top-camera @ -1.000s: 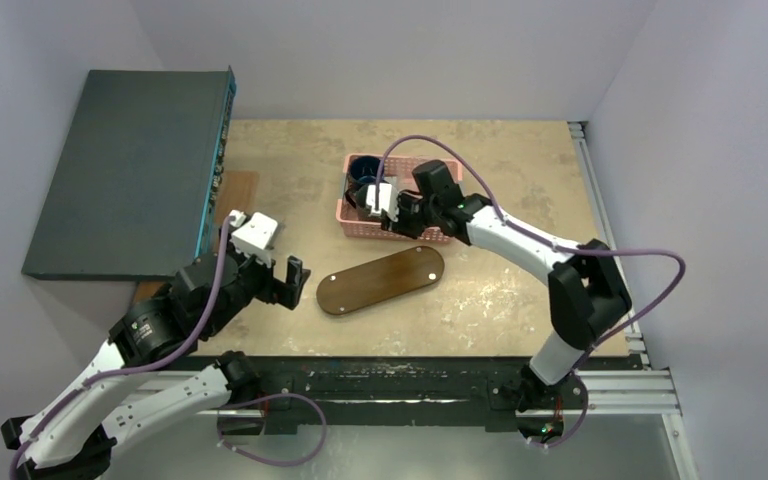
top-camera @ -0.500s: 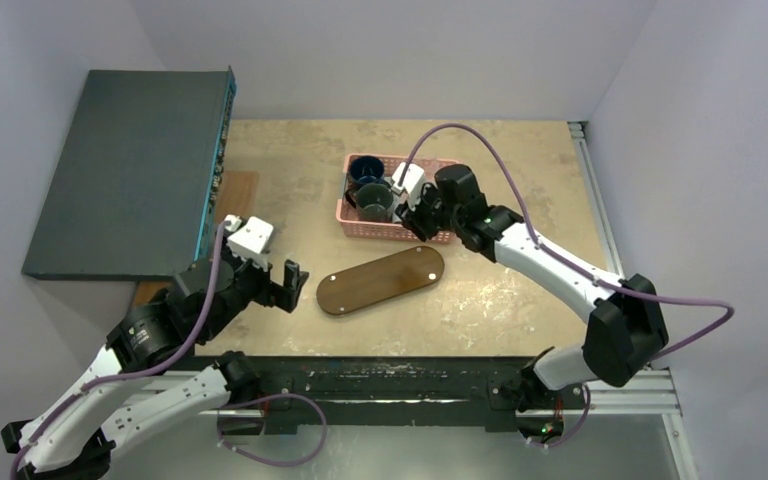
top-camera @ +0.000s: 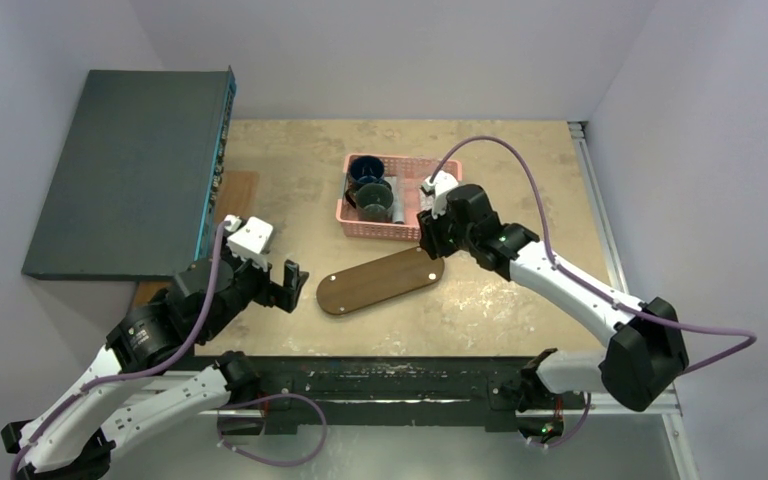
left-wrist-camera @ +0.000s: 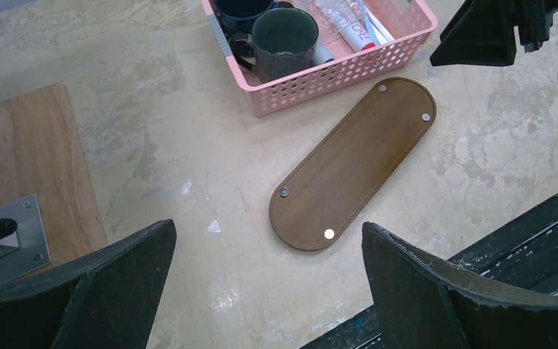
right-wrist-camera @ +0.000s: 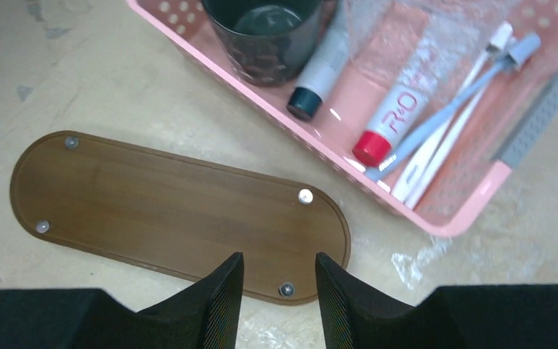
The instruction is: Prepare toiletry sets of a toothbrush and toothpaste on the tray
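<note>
The dark brown oval tray lies bare on the table, seen too in the left wrist view and the right wrist view. Behind it the pink basket holds pale blue and white toothbrushes, a red-capped toothpaste tube and a silvery tube with a dark cap. My right gripper hangs above the tray's right end, its jaws narrowly open and empty. My left gripper is wide open and empty, left of the tray.
Two dark mugs stand in the basket's left half. A large dark grey box fills the far left, with a pale wooden board beside it. A metal rail runs along the right edge.
My right arm has swung right and nearer, from over the mugs in the basket to above the tray's right end. The left arm has stayed put.
</note>
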Robot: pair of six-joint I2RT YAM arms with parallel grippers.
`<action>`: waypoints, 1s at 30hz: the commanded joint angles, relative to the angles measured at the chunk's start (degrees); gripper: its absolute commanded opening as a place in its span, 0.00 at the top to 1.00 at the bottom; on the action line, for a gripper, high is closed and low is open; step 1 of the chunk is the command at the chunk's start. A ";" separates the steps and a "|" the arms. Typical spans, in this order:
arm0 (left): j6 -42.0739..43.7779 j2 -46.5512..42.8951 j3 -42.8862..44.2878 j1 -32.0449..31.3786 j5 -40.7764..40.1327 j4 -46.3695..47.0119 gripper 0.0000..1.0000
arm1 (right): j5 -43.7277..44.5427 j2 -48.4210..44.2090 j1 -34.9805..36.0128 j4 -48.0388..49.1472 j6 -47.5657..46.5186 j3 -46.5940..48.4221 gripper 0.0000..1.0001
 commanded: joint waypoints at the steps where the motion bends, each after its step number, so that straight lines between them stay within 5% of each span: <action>1: 1.37 0.00 0.05 0.19 0.68 2.23 0.00 | 8.93 -0.97 0.18 -2.87 9.88 -1.58 0.56; 15: 1.44 0.19 -0.03 0.28 0.91 2.30 0.00 | 13.40 4.20 0.18 2.77 20.96 -7.53 0.55; 30: 1.55 0.44 0.09 0.64 0.99 2.19 0.01 | 16.94 10.36 0.12 4.69 21.49 -7.71 0.56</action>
